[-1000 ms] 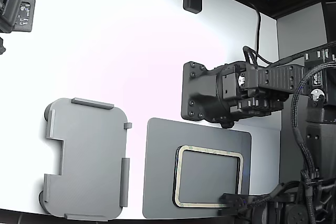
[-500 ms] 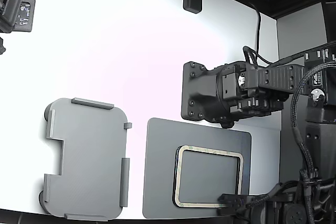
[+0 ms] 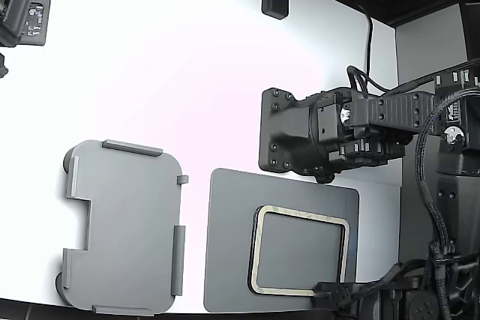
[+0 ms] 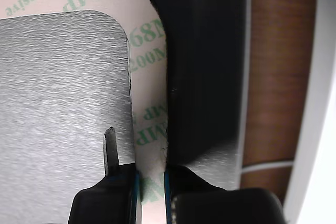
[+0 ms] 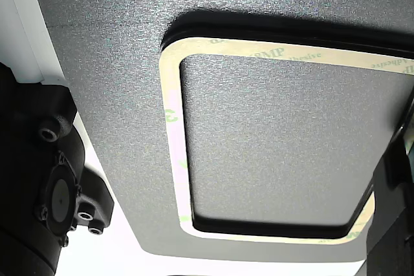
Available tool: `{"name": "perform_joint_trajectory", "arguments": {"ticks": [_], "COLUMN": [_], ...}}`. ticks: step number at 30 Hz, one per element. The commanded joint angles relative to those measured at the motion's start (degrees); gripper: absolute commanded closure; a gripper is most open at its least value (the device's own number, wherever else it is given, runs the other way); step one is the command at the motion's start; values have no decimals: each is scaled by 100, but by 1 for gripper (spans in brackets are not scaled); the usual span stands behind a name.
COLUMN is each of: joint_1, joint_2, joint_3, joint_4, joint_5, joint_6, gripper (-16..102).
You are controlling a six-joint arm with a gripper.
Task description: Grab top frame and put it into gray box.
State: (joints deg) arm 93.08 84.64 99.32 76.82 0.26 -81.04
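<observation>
Hand pinching one strip of the top frame, a dark finger on either side of the pale band. Frame lying just ahead of the hand on the darker gray mat, over a black rim. Gray box well apart from the hand on the white counter, beyond the mat's far edge.
</observation>
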Motion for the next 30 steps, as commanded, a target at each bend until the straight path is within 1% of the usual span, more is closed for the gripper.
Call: {"name": "perform_joint_trajectory", "arguments": {"ticks": [1,13,15,18,22,25,28,30], "joint_1": [-53,-88,-123,-185,-334,-563,-826,-967], "joint_2": [176,123,123,158,360,457,501,580], "joint_3": [-158,-923,-1081,-1266,-1406,-1670,-2021,-2188], "joint_4": [-18,817,949,1116,1187,1292,1547,1617], "joint_5": [9,158,255,475,879,1292,1723,2030], "joint_6": [-9,-35,35,396,1749,2470,3226,4157], "gripper": [96,96,96,96,96,96,96,96]}}
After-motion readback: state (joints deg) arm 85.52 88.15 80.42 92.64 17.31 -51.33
